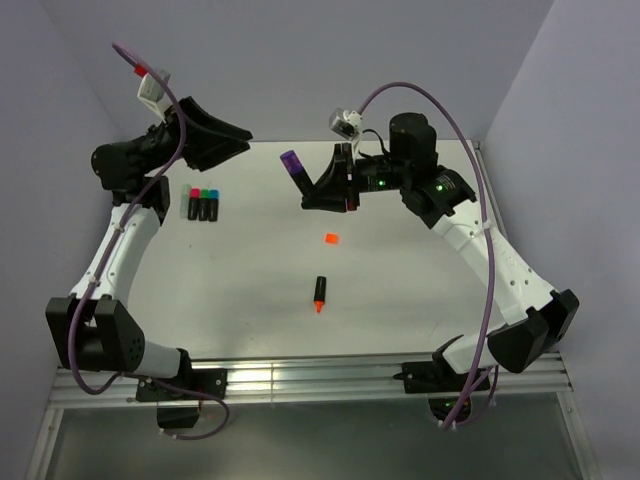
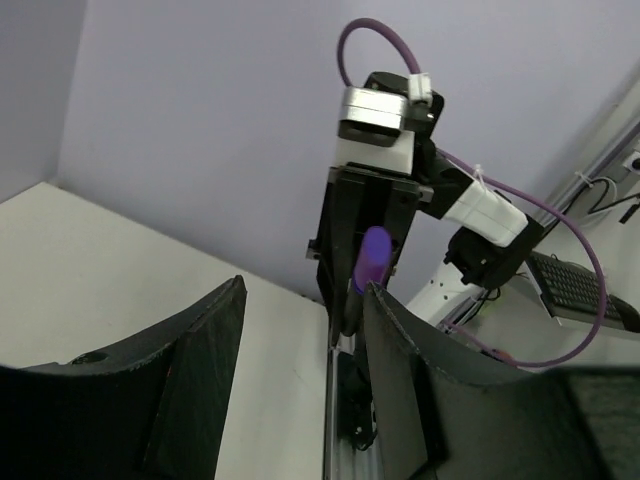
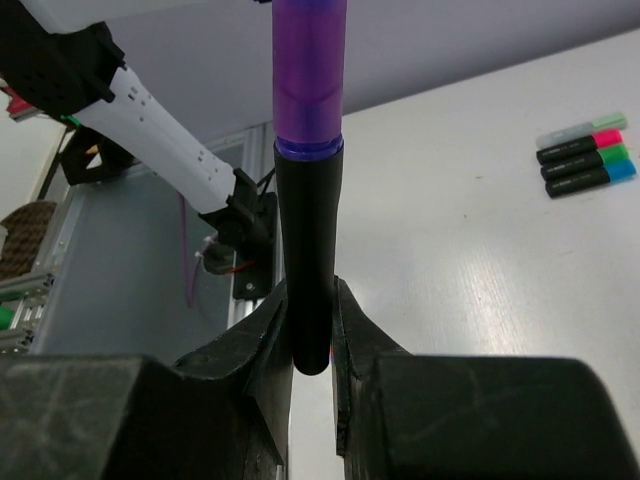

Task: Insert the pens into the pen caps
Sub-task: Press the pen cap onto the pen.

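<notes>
As the table (image 1: 420, 300) lies before you: most of the job looks done. One pen and one cap lie loose near the middle, and the other pens are at the far left or up in the air.
Left arm (image 1: 120, 240): you have it raised over the far-left corner. The left gripper (image 2: 303, 300) has its jaws well apart and holds nothing. Its wrist view looks out between the fingers at the purple pen, clear of it.
Right arm (image 1: 490, 250): it reaches over the far middle. The right gripper (image 3: 310, 300) is clamped tight on the black barrel of the purple pen (image 3: 308, 240), holding it off the table.
Row of pens (image 1: 205, 205): pink, green and blue ends lie side by side near your left arm. All three look capped. A paler pen (image 3: 580, 131) lies just beside them, too small to judge.
Purple cap (image 3: 310, 80): it sits flush on the held barrel with no gap showing, so count that one as done. Your left gripper is coming to take it by the purple end.
Orange pen (image 1: 319, 293): it lies uncapped on the near middle, tip toward the arm bases.
Orange cap (image 1: 331, 238): it rests farther out, apart from its pen. This pair is what you have left.
</notes>
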`<action>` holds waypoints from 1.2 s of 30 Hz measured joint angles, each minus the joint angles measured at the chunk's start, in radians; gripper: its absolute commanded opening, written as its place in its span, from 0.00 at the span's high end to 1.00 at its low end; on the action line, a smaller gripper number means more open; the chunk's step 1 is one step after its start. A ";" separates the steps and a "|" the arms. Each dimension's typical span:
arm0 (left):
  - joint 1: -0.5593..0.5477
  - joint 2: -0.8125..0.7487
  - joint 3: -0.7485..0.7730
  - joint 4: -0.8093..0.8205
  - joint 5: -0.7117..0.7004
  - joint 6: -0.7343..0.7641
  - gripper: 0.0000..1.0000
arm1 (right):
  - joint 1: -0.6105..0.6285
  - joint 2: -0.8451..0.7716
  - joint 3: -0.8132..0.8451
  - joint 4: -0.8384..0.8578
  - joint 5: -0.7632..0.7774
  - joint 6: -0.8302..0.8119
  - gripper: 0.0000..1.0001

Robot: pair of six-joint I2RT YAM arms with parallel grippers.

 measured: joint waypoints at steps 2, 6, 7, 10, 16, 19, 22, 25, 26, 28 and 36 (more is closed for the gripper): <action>-0.013 -0.011 -0.017 0.067 -0.008 -0.052 0.46 | 0.003 0.000 -0.002 0.021 -0.010 0.021 1.00; -0.044 -0.033 -0.041 0.164 -0.028 -0.125 0.48 | 0.009 0.000 -0.013 0.049 -0.019 0.053 1.00; -0.055 -0.037 -0.046 0.174 -0.031 -0.132 0.48 | 0.011 0.002 -0.016 0.055 -0.019 0.059 1.00; -0.097 -0.042 -0.057 0.184 -0.040 -0.139 0.48 | 0.019 0.008 -0.016 0.068 -0.019 0.076 1.00; -0.139 -0.042 -0.060 0.167 -0.056 -0.134 0.48 | 0.037 0.010 -0.016 0.083 -0.020 0.090 1.00; -0.146 -0.042 -0.060 0.146 -0.072 -0.126 0.48 | 0.043 0.010 -0.016 0.085 -0.021 0.092 1.00; -0.156 -0.042 -0.060 0.112 -0.083 -0.109 0.48 | 0.048 0.010 -0.017 0.085 -0.018 0.092 1.00; -0.179 -0.042 -0.060 0.084 -0.090 -0.092 0.50 | 0.051 0.010 -0.017 0.085 -0.014 0.092 1.00; -0.189 -0.042 -0.060 0.076 -0.090 -0.087 0.51 | 0.052 0.010 -0.017 0.086 -0.013 0.093 1.00; -0.209 -0.042 -0.060 0.056 -0.090 -0.071 0.54 | 0.054 0.011 -0.017 0.087 -0.010 0.094 1.00; -0.229 -0.042 -0.060 0.034 -0.090 -0.048 0.65 | 0.063 0.012 -0.032 0.089 -0.005 0.098 1.00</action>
